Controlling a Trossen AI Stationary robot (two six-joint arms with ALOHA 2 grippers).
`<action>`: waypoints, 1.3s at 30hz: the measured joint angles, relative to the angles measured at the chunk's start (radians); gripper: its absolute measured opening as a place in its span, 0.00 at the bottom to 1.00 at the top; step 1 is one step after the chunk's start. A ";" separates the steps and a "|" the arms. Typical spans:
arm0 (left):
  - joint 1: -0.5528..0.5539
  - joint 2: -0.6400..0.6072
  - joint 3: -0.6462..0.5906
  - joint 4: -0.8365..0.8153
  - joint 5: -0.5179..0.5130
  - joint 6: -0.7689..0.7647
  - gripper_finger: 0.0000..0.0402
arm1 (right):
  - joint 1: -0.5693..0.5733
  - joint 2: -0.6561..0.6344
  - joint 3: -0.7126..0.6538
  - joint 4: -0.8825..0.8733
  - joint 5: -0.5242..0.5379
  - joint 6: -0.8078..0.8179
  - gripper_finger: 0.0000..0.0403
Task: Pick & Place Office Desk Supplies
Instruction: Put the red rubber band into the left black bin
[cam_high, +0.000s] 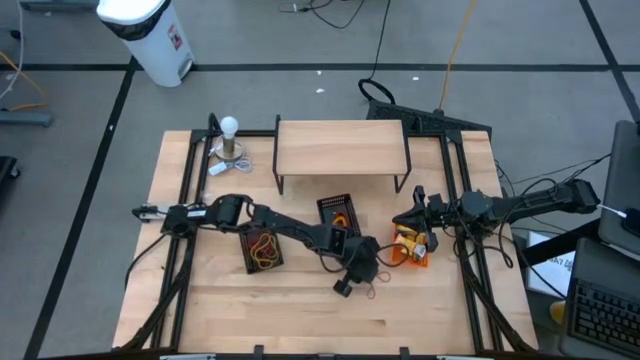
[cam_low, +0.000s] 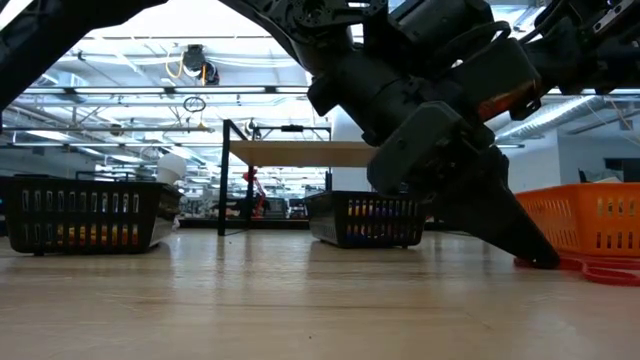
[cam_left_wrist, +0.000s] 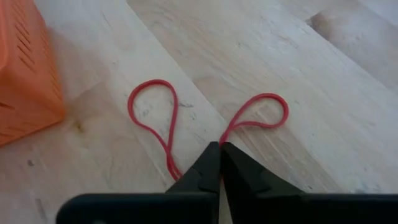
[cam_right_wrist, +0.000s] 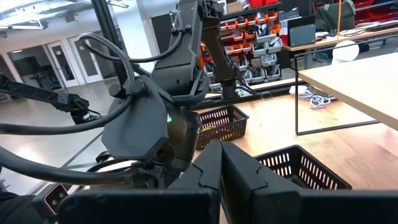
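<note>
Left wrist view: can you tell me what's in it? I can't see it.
The left gripper is shut on a red rubber band lying on the wooden table, and the band bulges out in a loop on each side of the fingertips. An orange basket stands at the edge of the view.

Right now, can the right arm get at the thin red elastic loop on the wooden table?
Probably not: the left gripper is shut on the red elastic loop, and the right gripper, shut, waits beyond the orange basket.
</note>
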 joint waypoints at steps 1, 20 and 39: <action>-0.001 0.000 0.000 0.001 -0.002 0.001 0.02 | 0.000 0.000 0.000 0.000 0.000 0.000 0.00; -0.041 -0.443 -0.006 -0.093 0.083 0.016 0.00 | 0.000 -0.003 0.001 0.000 0.000 -0.001 0.00; -0.038 -0.933 -0.008 -0.291 -0.131 -0.045 0.00 | 0.000 -0.014 0.001 0.006 0.001 -0.027 0.00</action>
